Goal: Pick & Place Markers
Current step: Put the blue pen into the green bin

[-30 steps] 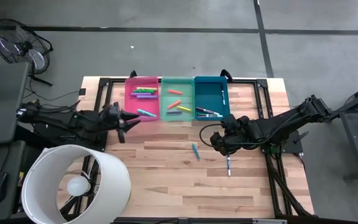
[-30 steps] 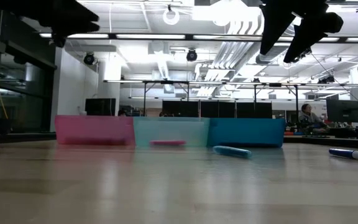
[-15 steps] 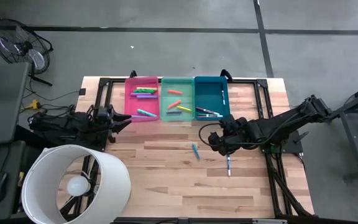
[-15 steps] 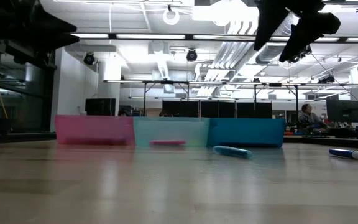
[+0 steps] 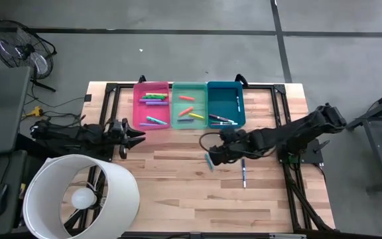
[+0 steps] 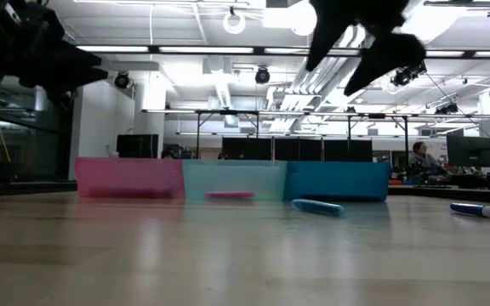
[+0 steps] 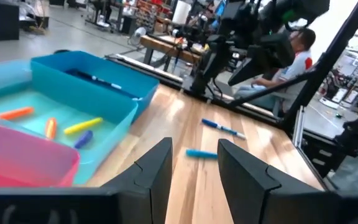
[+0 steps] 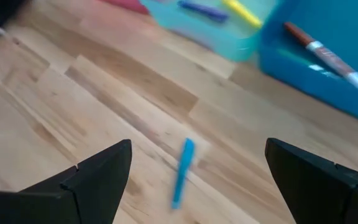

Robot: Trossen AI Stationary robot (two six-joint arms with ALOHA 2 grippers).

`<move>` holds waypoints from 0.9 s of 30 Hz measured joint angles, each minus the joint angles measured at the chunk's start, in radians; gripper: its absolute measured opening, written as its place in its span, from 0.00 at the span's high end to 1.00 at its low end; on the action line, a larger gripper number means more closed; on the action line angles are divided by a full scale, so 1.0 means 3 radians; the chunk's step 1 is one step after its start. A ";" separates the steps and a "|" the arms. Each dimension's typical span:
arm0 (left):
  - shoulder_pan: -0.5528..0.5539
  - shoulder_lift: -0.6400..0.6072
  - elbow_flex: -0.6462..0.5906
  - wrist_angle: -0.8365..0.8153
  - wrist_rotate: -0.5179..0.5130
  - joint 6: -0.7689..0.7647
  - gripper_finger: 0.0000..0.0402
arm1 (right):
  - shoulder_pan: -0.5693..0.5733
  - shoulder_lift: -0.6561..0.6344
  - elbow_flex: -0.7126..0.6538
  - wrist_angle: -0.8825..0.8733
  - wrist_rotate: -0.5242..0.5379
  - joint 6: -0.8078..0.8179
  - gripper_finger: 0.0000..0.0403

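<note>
So the right gripper [image 5: 211, 157] is hanging right over the short light-blue marker [image 5: 209, 161] that lies loose on the pale wooden slat table [image 5: 178, 186], in front of the bins. Its two dark fingers [image 8: 92, 180] are spread as wide as they go with nothing between them, and in the right wrist view that blue marker sits on the wood in the gap between them. It's up in the air, not touching the table.

A second loose one, a dark blue marker with a white end [image 5: 243, 173], lies on the table just to the right of the first, apart from it.

The rest of the markers are already in the three rectangular plastic bins lined up side by side at the far edge: the pink bin [image 5: 137, 106] has green, purple and blue ones, the green bin [image 5: 176, 106] has orange, yellow and purple ones, and the blue bin [image 5: 212, 99] has a few dark pens with white tips.

The left gripper [image 5: 132, 135] is parked at the left edge of the table just in front of the pink bin, fingers [image 7: 160, 165] partly apart, a narrow gap, holding nothing.

There's a person in a red and white top [image 7: 291, 53] sitting beyond the table.
</note>
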 joint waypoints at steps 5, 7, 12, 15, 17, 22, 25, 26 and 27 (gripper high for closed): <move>0.0000 0.0000 -0.0209 0.0360 0.0018 -0.0008 0.68 | -0.0116 0.0208 0.0000 0.0340 -0.0246 -0.0092 0.11; 0.0000 0.0000 -0.0244 0.0466 0.0022 -0.0001 0.68 | -0.0142 0.0255 0.0000 0.0410 -0.0315 -0.0085 0.11; 0.0000 0.0000 -0.0284 0.0528 0.0014 0.0034 0.68 | -0.0160 0.0354 0.0169 0.0408 -0.0319 -0.0098 0.11; 0.0000 0.0037 -0.0287 0.0530 0.0040 0.0067 0.68 | -0.0204 0.0458 0.0417 0.0338 -0.0296 -0.0188 0.11; 0.0000 0.0037 -0.0289 0.0528 0.0065 0.0060 0.68 | -0.0259 0.0572 0.0611 0.0182 -0.0314 -0.0231 0.11; 0.0000 0.0037 -0.0291 0.0530 0.0091 0.0000 0.68 | -0.0403 0.0984 0.1263 -0.0702 -0.0484 -0.0097 0.11; 0.0000 0.0036 -0.0293 0.0536 0.0087 0.0000 0.68 | -0.0448 0.1261 0.1644 -0.1292 -0.0591 0.0033 0.11; 0.0000 0.0036 -0.0295 0.0534 0.0087 0.0000 0.68 | -0.0458 0.1347 0.1754 -0.1461 -0.0635 0.0071 0.11; 0.0000 0.0036 -0.0296 0.0534 0.0087 0.0000 0.68 | -0.0472 0.1430 0.1853 -0.1592 -0.0678 0.0086 0.11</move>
